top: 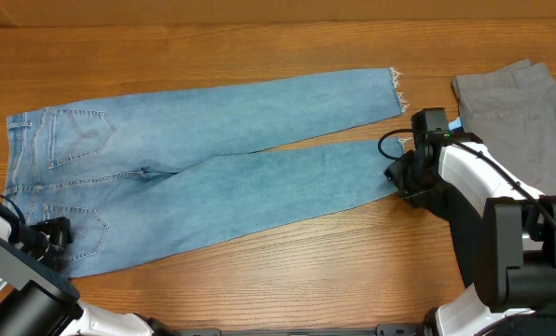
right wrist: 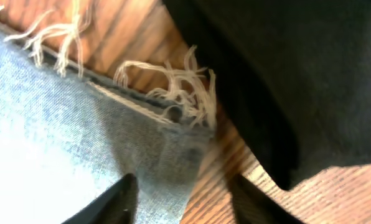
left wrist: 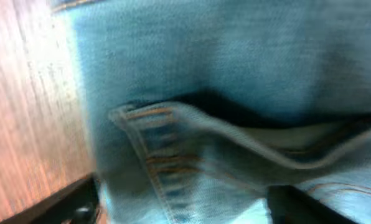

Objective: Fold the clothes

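The jeans [top: 213, 159] lie flat, seat edge by a back pocket between the left gripper's [left wrist: 192, 205] spread fingers and frayed hem corner between the right gripper's [right wrist: 182, 199] parted fingers (apparently not yet pinched, though blurred).

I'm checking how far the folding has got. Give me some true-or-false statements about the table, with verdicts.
1. The jeans lie spread flat on the table. True.
2. One leg is folded over the other. False: the legs lie side by side, unfolded.
3. The right pincer straddles the frayed hem of the nearer leg. True.
4. The grey garment lies on the jeans. False: it lies apart, to the right of the hems.
5. The left pincer is at the hems. False: it is at the seat edge by a back pocket.
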{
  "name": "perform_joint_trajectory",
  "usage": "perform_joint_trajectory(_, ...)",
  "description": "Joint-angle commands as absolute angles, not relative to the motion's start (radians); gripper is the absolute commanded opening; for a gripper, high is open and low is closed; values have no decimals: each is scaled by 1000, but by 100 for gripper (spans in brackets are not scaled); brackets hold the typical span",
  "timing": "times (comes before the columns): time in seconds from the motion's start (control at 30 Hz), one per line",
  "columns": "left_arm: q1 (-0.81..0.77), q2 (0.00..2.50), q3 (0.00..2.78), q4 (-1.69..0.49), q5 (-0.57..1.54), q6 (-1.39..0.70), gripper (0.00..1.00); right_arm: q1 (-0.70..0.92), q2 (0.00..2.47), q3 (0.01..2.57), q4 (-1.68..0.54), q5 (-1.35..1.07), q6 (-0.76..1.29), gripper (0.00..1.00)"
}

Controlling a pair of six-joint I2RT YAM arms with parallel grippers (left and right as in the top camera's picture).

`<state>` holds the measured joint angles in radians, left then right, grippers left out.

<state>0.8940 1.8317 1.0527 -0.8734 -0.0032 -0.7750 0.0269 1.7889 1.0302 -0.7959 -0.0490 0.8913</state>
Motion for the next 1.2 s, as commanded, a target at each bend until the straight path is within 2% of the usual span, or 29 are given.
perform_joint_trajectory(0.0,876,1958,984,-859,80,-692,72,25,1797,1026,-792,-54,892,36)
perform_joint_trajectory(0.03,876,1958,984,-862,80,-677,56,25,1798,1026,-782,-51,892,28)
perform_joint_trajectory(0.07,876,1958,984,-864,79,-669,46,25,1798,1026,-778,-46,896,25)
perform_joint_trajectory(0.1,876,1958,984,-867,80,-657,30,25,1797,1026,-775,-45,899,21)
perform_joint_trajectory(0.17,876,1958,984,-879,79,-649,4,25,1797,1026,-767,-46,901,16)
perform_joint_trajectory(0.27,876,1958,984,-894,78,-650,4,25,1797,1028,-767,-45,918,4)
perform_joint_trajectory(0.3,876,1956,984,-902,78,-650,4,25,1797,1029,-768,-45,917,4)
perform_joint_trajectory(0.77,871,1745,984,-1052,59,-649,4,23,1684,1233,-1024,29,918,4)
perform_joint_trajectory(1.17,819,1531,985,-1110,45,-651,4,23,1582,1272,-953,28,913,4)
